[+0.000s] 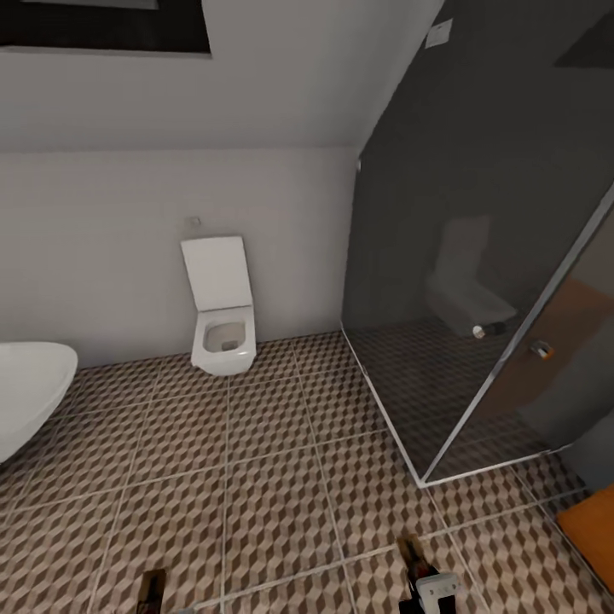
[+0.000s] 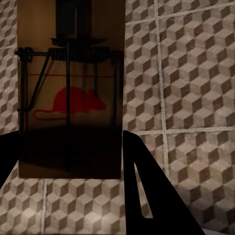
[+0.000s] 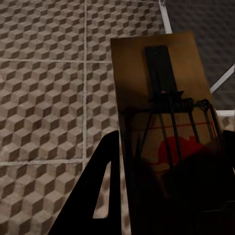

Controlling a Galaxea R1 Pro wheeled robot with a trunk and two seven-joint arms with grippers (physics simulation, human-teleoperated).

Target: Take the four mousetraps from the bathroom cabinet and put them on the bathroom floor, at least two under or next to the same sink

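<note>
In the left wrist view a mousetrap (image 2: 71,98), a tan board with a red mouse print and a dark metal spring bar, sits between my left gripper's (image 2: 68,164) dark fingers (image 2: 142,191), which are shut on it above the cube-patterned bathroom floor (image 2: 191,83). A second mousetrap (image 3: 161,112) is clamped the same way in my right gripper (image 3: 166,196). In the head view both traps poke up at the bottom edge, the left one (image 1: 153,588) and the right one (image 1: 415,558), over the bathroom floor (image 1: 273,477). The sink is out of view.
A white wall-hung toilet (image 1: 222,320) stands at the far wall. The oval white bathtub's rim (image 1: 26,396) is at the left. A glass shower enclosure (image 1: 486,341) with a metal frame fills the right. An orange-brown corner of the cabinet (image 1: 597,529) shows at the lower right.
</note>
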